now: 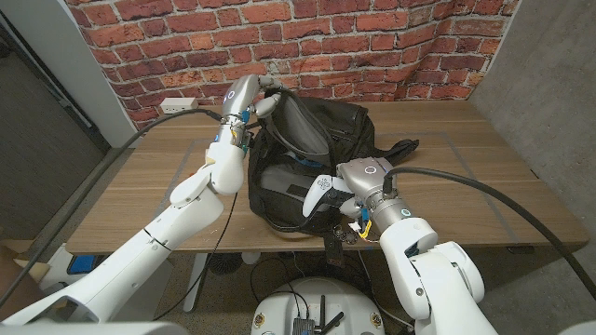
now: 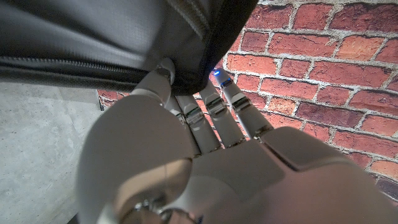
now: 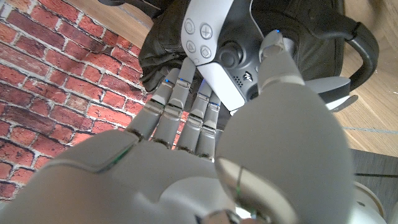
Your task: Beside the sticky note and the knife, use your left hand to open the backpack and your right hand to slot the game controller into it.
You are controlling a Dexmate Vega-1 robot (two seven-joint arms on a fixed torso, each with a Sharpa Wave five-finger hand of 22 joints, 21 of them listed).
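Head view: left hand [image 1: 262, 100] gripping far-left rim of black fabric backpack [image 1: 312, 163] at table centre, holding mouth open. Right hand [image 1: 346, 194] gripping white game controller [image 1: 323, 191] over near front of bag.

Left wrist view: fingers [image 2: 219, 112] hooking bag edge.

Right wrist view: controller pinched between fingers and thumb, buttons showing clearly.

Risk: rim slipping free, mouth closing, controller catching on edge.
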